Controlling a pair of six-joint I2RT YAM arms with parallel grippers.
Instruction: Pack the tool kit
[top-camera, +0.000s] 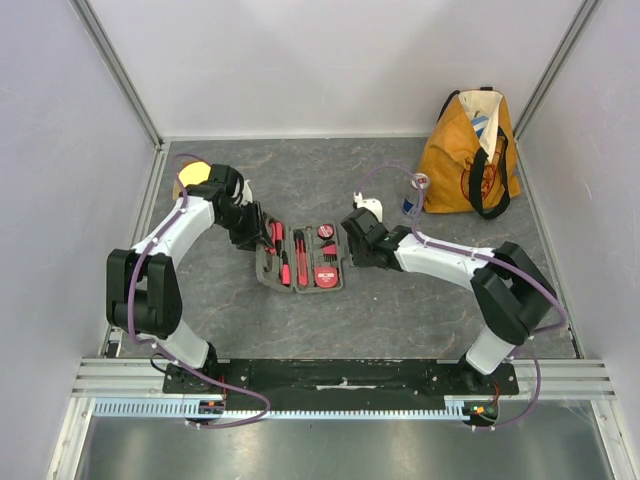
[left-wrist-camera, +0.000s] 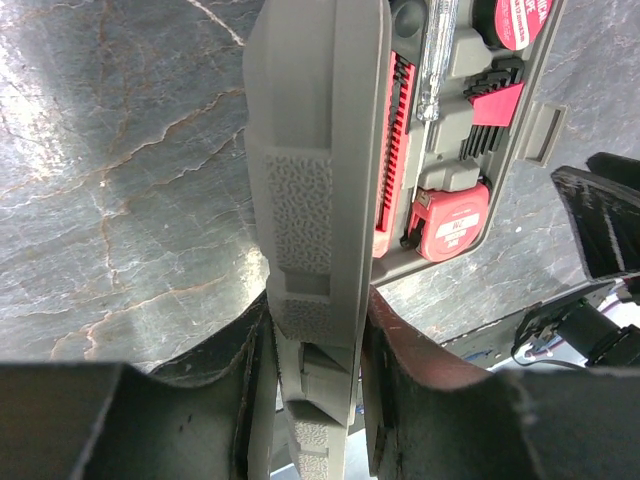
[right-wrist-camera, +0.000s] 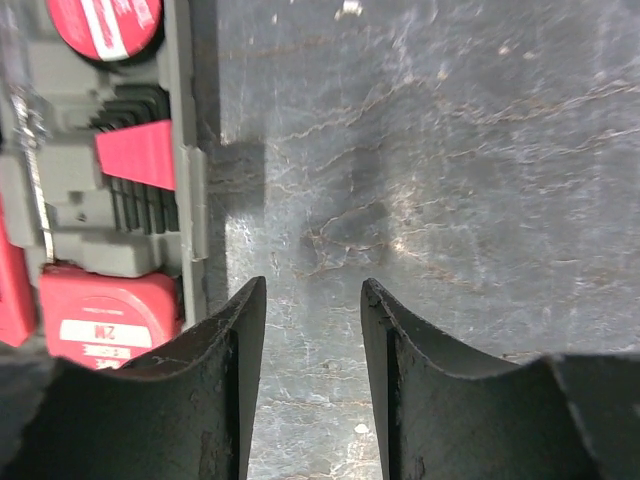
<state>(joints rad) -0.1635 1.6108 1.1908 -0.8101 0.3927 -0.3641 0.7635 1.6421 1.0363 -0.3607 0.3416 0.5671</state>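
Observation:
The grey tool kit case (top-camera: 303, 260) lies open in the middle of the table, with red-and-black tools in its tray. My left gripper (top-camera: 258, 232) is shut on the edge of the case's left half, the lid (left-wrist-camera: 315, 180), which stands tilted up on edge between my fingers (left-wrist-camera: 400, 370). The tray shows a screwdriver (left-wrist-camera: 435, 60) and a red tape measure (left-wrist-camera: 450, 222). My right gripper (top-camera: 352, 247) is open and empty just right of the case. In the right wrist view it (right-wrist-camera: 312, 300) hovers over bare table beside the case's right rim (right-wrist-camera: 187, 150), and the round red disc (right-wrist-camera: 105, 25) sits at top left.
An orange tote bag (top-camera: 470, 150) stands at the back right, with a drink can beside it. A yellow round object (top-camera: 193, 173) lies at the back left. Walls close in both sides.

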